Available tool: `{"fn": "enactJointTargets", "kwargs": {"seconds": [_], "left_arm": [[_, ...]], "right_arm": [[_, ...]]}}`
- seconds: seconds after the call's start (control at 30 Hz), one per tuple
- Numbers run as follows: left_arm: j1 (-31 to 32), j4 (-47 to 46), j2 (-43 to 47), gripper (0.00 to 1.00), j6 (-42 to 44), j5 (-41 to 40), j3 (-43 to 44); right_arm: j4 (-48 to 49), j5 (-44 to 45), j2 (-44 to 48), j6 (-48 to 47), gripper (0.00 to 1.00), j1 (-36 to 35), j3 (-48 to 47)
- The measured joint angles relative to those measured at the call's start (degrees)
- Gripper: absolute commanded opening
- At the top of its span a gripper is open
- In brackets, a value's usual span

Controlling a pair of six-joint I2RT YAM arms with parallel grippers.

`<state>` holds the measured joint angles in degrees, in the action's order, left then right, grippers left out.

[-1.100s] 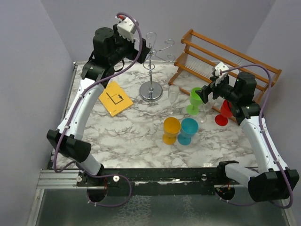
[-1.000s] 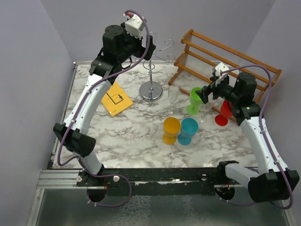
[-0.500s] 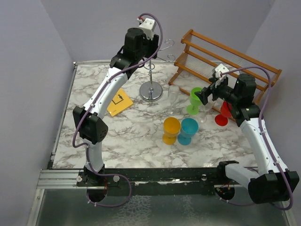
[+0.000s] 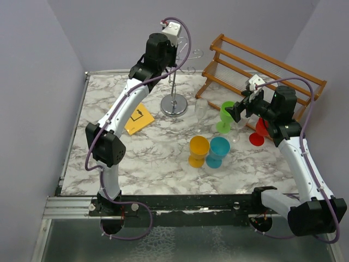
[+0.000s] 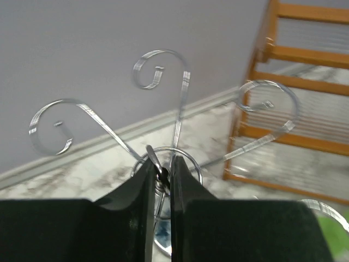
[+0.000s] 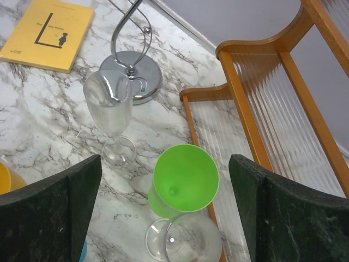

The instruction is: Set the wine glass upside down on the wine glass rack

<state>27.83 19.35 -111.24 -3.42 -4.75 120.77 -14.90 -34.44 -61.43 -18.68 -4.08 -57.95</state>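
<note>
The wine glass (image 4: 200, 109) stands upright on the counter (image 4: 158, 158), beyond the yellow cup (image 4: 198, 150) and blue cup (image 4: 219, 150), and near the disc base of the wine glass rack (image 4: 175, 95). To its right, the right hand (image 6: 166, 185) hovers spread wide over a green cup (image 4: 226, 115), holding nothing. Farther back, the left hand (image 5: 160, 174) pinches the rack's top hub where the scroll arms meet. A wooden rack (image 4: 262, 65) stands behind.

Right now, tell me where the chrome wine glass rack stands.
Top view: the chrome wine glass rack stands far-centre on the table, between the yellow booklet at left and a clear wine glass.
</note>
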Motion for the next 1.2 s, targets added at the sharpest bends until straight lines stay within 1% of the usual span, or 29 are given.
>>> {"fn": "enactJointTargets", "kwargs": {"seconds": [0.07,0.2,0.73,1.03,1.2], "left_arm": [[0.04,-0.31,0.09,0.00,1.09,-1.11,-0.26],[-0.11,-0.24,0.76,0.00,2.12,-0.63,-0.59],[-0.20,5.66,4.22,0.00,3.17,-0.66,-1.57],[-2.23,7.43,4.35,0.00,3.06,-0.57,-1.05],[-3.67,10.25,4.35,0.00,3.13,-0.57,0.22]], "right_arm": [[0.00,-0.04,0.00,-0.02,1.00,-0.02,0.00],[0.02,-0.24,0.00,-0.02,1.00,0.00,0.00],[0.02,-0.90,0.00,-0.02,1.00,0.00,0.24],[0.04,-1.03,-0.04,-0.02,1.00,0.00,0.39],[0.07,-1.05,-0.07,-0.02,1.00,0.00,0.50]]}}
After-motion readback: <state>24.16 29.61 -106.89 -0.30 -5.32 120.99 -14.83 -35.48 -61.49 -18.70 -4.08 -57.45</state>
